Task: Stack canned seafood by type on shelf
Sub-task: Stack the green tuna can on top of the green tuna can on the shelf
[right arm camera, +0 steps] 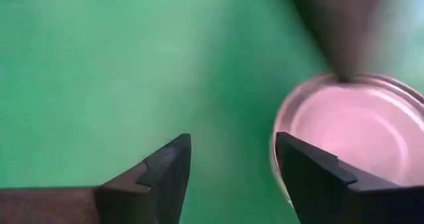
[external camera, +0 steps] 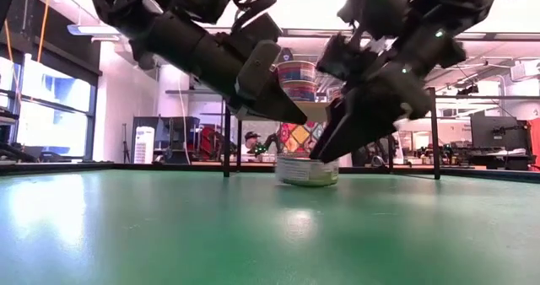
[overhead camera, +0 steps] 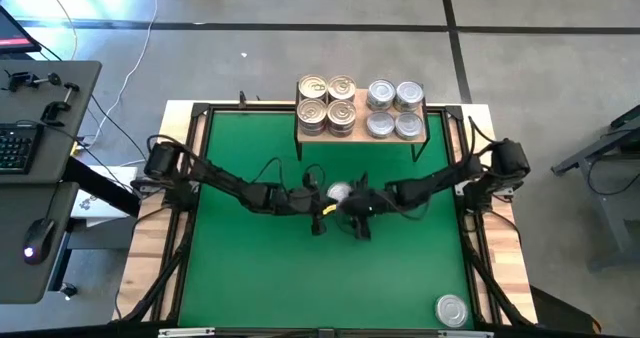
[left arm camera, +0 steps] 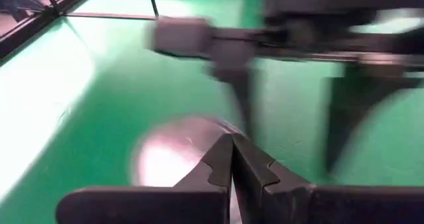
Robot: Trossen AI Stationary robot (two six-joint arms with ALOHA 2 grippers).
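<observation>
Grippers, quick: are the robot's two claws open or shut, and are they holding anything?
Left gripper: shut, holding nothing, over the silver can.
Right gripper: open, holding nothing, beside that can.

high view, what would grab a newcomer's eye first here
Both grippers meet over one silver can at the middle of the green mat: the left gripper shut, the right gripper open beside it. Behind, the shelf carries golden cans left and silver cans right.
</observation>
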